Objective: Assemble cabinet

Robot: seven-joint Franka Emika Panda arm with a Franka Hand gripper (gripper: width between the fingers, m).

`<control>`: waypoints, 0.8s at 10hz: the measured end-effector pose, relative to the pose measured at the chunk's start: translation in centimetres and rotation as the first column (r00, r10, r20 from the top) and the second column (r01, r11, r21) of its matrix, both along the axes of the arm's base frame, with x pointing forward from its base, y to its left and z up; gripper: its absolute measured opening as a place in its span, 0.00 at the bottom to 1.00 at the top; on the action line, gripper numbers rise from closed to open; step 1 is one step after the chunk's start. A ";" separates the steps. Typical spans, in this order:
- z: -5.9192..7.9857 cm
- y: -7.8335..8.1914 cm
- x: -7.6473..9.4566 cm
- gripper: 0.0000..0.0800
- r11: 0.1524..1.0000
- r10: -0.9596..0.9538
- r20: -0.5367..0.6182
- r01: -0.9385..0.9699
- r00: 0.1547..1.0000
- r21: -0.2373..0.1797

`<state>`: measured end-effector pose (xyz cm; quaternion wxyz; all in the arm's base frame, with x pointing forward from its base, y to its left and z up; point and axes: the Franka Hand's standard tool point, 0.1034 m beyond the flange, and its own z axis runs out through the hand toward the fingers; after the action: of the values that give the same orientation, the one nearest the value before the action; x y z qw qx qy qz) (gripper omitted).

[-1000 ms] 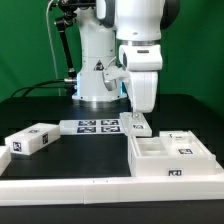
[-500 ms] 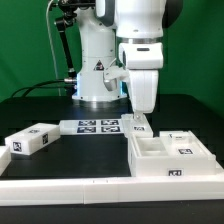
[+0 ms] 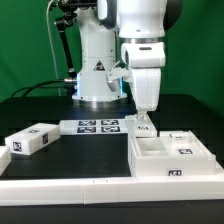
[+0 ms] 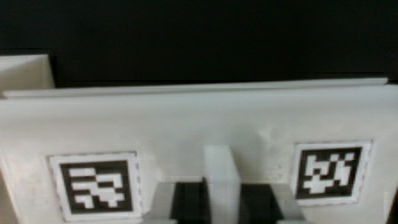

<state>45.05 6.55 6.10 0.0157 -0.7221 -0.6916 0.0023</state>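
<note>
My gripper (image 3: 144, 113) points straight down just behind the left part of the cabinet body (image 3: 152, 168), a white open box with compartments at the exterior view's right. It is shut on a small white tagged cabinet piece (image 3: 142, 126) that is held up above the black table against the body's back left corner. In the wrist view this piece (image 4: 196, 120) fills the picture as a white panel with two tags, and a thin rib of it stands between my dark fingers (image 4: 187, 205), gripper (image 4: 222, 203). Another tagged piece (image 3: 184, 148) lies at the body's right side.
A long white tagged block (image 3: 30, 140) lies at the exterior view's left. The marker board (image 3: 92, 126) lies flat behind the middle. A low white wall (image 3: 60, 187) runs along the front. The robot base (image 3: 97, 70) stands at the back.
My gripper has shifted a little toward the exterior view's right, and the small white piece has moved with it, closer to the cabinet body.
</note>
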 end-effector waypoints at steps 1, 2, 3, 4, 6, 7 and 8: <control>0.1 0.0 0.3 0.09 1.000 -0.001 0.009 0.001 1.000 0.002; 0.2 0.1 0.6 0.09 1.000 -0.002 0.026 0.002 1.000 0.007; 0.2 -0.1 0.6 0.09 1.000 -0.003 0.019 0.003 1.000 0.005; 0.1 -0.2 0.7 0.09 1.000 -0.006 0.009 0.006 1.000 0.003; 0.1 -0.3 1.1 0.09 1.000 -0.008 0.002 0.008 1.000 0.001; 0.0 -0.3 1.2 0.09 1.000 -0.009 0.002 0.009 1.000 0.002; 0.0 -0.3 1.5 0.09 1.000 -0.010 0.005 0.010 1.000 0.003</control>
<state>46.52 6.25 6.15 0.0152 -0.7256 -0.6880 -0.0008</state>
